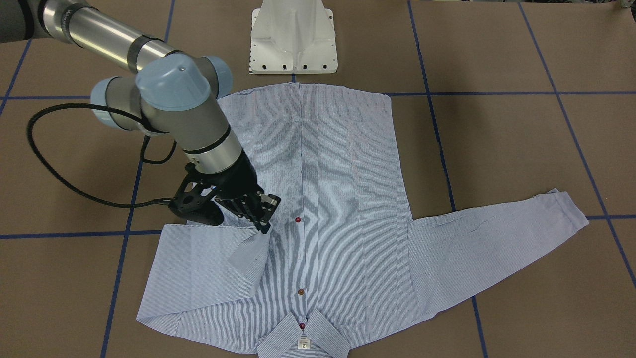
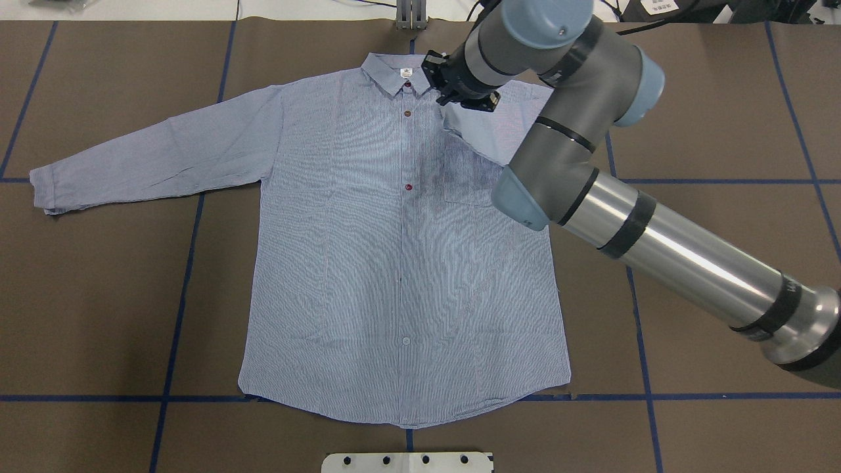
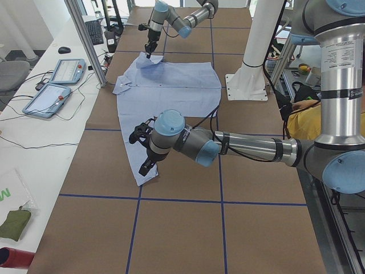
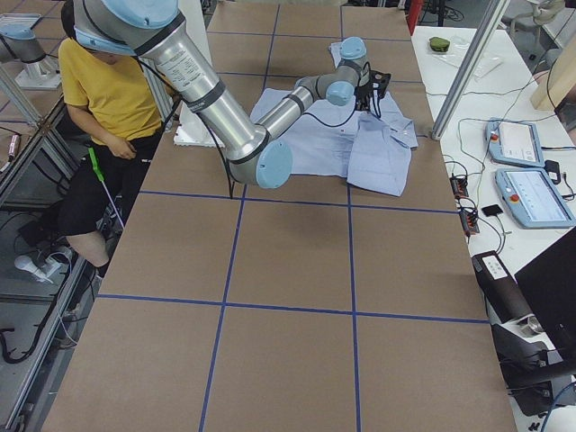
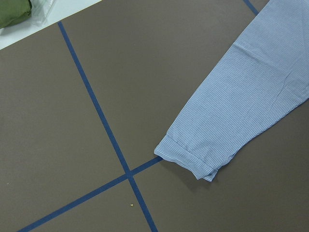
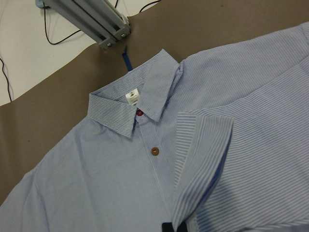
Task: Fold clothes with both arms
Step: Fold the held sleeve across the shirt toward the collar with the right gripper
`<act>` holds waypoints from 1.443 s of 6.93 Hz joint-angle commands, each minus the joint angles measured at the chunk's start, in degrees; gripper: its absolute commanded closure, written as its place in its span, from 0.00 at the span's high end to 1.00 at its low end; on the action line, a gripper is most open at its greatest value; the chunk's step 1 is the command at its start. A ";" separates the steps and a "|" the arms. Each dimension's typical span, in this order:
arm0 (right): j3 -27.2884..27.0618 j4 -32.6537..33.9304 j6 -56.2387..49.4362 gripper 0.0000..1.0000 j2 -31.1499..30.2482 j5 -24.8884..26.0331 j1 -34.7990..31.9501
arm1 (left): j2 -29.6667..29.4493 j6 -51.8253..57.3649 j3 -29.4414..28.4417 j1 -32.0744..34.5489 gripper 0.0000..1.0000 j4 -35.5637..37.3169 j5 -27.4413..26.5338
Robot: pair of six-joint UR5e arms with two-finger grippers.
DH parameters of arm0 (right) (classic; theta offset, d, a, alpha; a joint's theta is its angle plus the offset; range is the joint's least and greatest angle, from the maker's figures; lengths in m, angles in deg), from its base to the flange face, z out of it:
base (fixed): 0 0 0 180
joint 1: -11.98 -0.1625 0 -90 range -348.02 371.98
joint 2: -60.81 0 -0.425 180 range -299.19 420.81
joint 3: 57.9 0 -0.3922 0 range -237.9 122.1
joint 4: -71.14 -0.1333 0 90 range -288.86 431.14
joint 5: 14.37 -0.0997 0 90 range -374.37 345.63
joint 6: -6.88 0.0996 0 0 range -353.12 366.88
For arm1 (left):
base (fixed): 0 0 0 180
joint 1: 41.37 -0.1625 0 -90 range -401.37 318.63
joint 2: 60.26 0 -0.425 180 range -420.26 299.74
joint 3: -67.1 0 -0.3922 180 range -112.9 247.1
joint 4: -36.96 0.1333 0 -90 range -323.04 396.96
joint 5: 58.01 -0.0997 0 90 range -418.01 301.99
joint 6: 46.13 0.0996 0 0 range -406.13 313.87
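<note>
The light blue striped shirt [image 2: 394, 263] lies flat and face up, with its collar [image 6: 145, 104] and white neck tag at the table's far edge. My right gripper [image 1: 265, 226] is shut on the cuff [image 6: 203, 159] of one sleeve. That sleeve is folded in over the chest near the top buttons. The other sleeve [image 2: 151, 151] stretches straight out sideways, and its cuff [image 5: 193, 157] rests on the table by a blue tape cross. In the exterior left view my left gripper [image 3: 144, 166] hovers high above that cuff. It is open.
The white pedestal base [image 1: 293, 40] stands just beyond the shirt's hem. A person in a yellow shirt [image 4: 108, 81] sits beside the table. Two tablets [image 3: 51, 97] lie on the side bench and an aluminium post [image 6: 91, 21] rises behind the collar.
</note>
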 commanded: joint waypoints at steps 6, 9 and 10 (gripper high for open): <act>13.08 -4.95 3.56 0.99 11.71 13.96 9.09 | -0.24 0.17 -0.51 -0.35 0.99 -0.25 -0.07; 15.27 -4.87 6.98 1.00 15.12 19.32 12.69 | -0.15 0.17 -1.21 -0.35 0.99 -0.17 0.02; 15.28 -4.86 8.30 1.00 15.83 20.13 12.96 | -0.41 0.18 -3.65 -0.61 0.99 -0.69 0.02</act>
